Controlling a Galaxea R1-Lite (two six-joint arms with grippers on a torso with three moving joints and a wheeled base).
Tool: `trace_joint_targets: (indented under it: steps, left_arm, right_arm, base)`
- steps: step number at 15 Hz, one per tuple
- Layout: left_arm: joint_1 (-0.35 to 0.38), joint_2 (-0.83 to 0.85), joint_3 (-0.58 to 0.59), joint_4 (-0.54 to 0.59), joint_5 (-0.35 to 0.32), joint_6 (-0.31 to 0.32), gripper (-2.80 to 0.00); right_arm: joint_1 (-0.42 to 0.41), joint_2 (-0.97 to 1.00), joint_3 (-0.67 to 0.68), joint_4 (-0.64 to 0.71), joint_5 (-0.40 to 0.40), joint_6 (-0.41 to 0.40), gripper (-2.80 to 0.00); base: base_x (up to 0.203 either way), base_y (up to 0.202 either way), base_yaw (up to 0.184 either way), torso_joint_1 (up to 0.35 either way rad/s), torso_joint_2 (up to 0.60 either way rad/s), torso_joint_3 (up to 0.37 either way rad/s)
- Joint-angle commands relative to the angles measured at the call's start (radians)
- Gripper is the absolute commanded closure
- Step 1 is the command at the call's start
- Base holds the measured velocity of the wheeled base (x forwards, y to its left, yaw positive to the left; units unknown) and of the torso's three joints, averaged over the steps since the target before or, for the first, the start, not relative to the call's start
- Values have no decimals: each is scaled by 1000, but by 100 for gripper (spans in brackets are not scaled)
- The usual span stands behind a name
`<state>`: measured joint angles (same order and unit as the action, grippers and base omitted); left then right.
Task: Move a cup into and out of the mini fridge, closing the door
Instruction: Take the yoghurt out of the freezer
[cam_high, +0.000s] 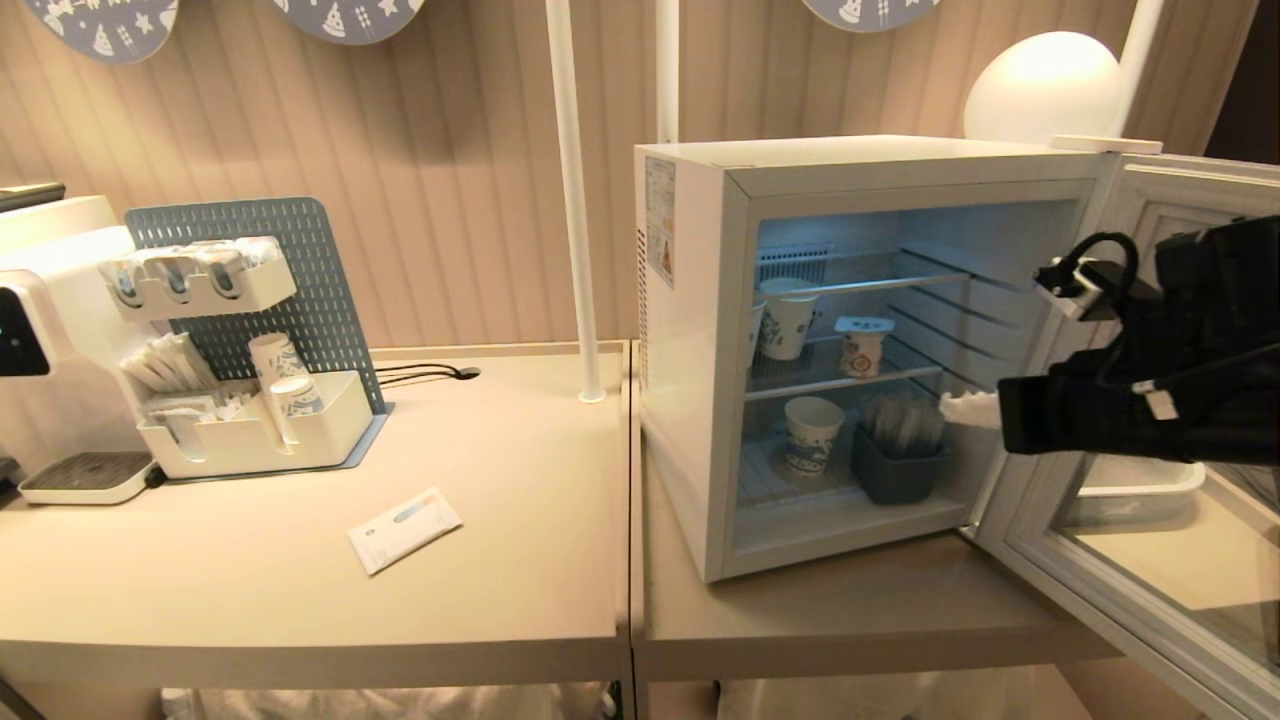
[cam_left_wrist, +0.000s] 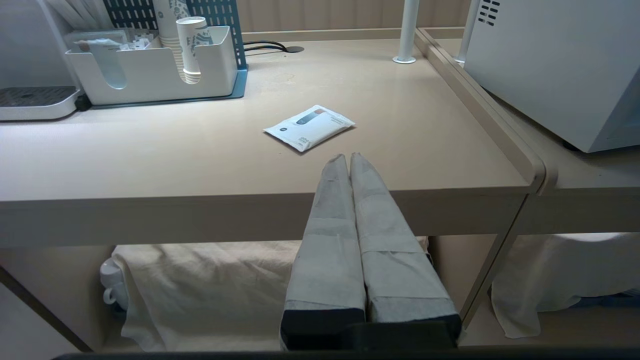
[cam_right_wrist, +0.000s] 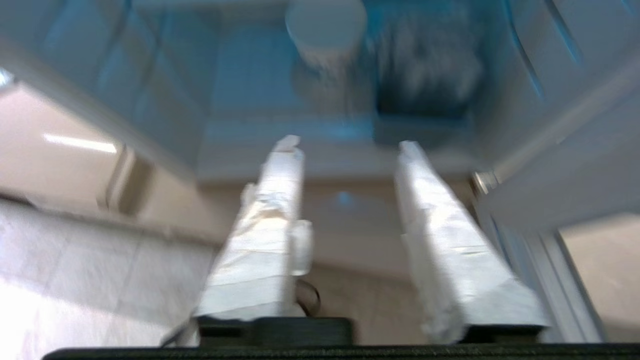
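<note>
The white mini fridge (cam_high: 690, 350) stands on the right table with its door (cam_high: 1150, 560) swung wide open to the right. The cup (cam_high: 862, 348), small and white with orange-red print, sits on the middle wire shelf. My right gripper (cam_high: 965, 408) hovers at the fridge's open front, near the lower right of the opening and below the cup's shelf. In the right wrist view this gripper (cam_right_wrist: 348, 144) is open with nothing between its fingers, facing the fridge floor. My left gripper (cam_left_wrist: 348, 156) is shut and empty, parked low before the left table's front edge.
Inside the fridge are a paper cup (cam_high: 787, 318) left of the cup, another paper cup (cam_high: 810, 432) on the floor, and a dark bin (cam_high: 897, 462). On the left table lie a white packet (cam_high: 404, 528) and a cup organizer (cam_high: 250, 420). A white pole (cam_high: 572, 200) rises to the right of them.
</note>
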<state>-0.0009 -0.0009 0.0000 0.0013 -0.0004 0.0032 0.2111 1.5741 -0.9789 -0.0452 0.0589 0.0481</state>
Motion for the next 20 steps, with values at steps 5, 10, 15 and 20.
trace_joint_targets:
  steps: [5, 10, 15, 20]
  left_arm:
    - [-1, 2, 0, -1, 0, -2, 0]
    - [-1, 2, 0, -1, 0, -2, 0]
    - [-1, 2, 0, -1, 0, -3, 0]
    - [-1, 2, 0, -1, 0, -5, 0]
  right_arm:
    - [20, 268, -13, -368, -67, 54, -280]
    - [25, 424, -4, -654, -238, 69, -280]
    - [27, 484, -75, -667, -264, 81, -280]
    - [25, 545, -168, -658, -273, 80, -280]
  base:
    - [0, 0, 0, 0, 0, 0]
    - [0, 0, 0, 0, 0, 0]
    - [0, 0, 0, 0, 0, 0]
    - [0, 0, 0, 0, 0, 0]
